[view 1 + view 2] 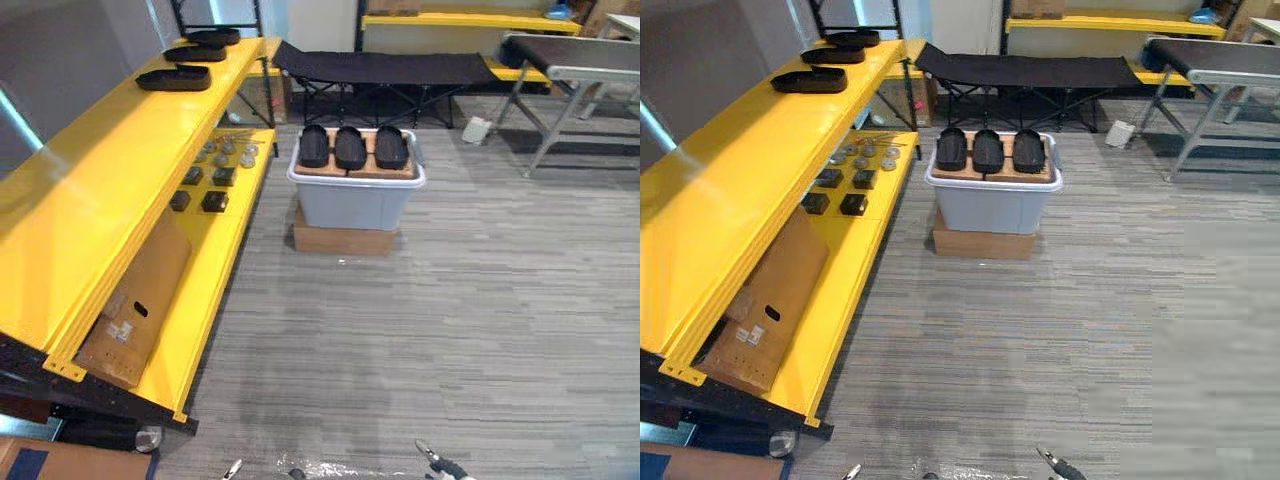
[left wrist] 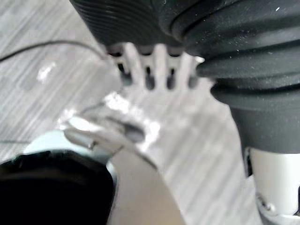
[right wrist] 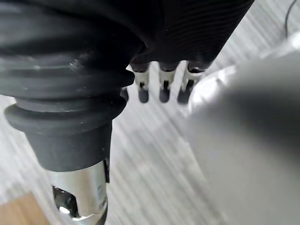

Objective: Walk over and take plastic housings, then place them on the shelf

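Three black plastic housings point(image 1: 350, 148) lie side by side on cardboard boxes on top of a grey-white bin point(image 1: 355, 200), which stands on the floor ahead of me. Three more housings point(image 1: 175, 77) rest in a row on the top level of the long yellow shelf point(image 1: 110, 190) on the left. My left hand point(image 2: 157, 65) hangs over the grey floor with straight fingers and holds nothing. My right hand point(image 3: 161, 86) also hangs with relaxed, straight fingers and is empty. Both hands are far from the bin.
The bin sits on a flat cardboard box point(image 1: 343, 240). The shelf's lower level holds small dark and round parts point(image 1: 213, 175) and a leaning cardboard carton point(image 1: 135, 305). A black folding cot point(image 1: 385, 70) stands behind the bin, with a grey conveyor table point(image 1: 575, 65) at the back right.
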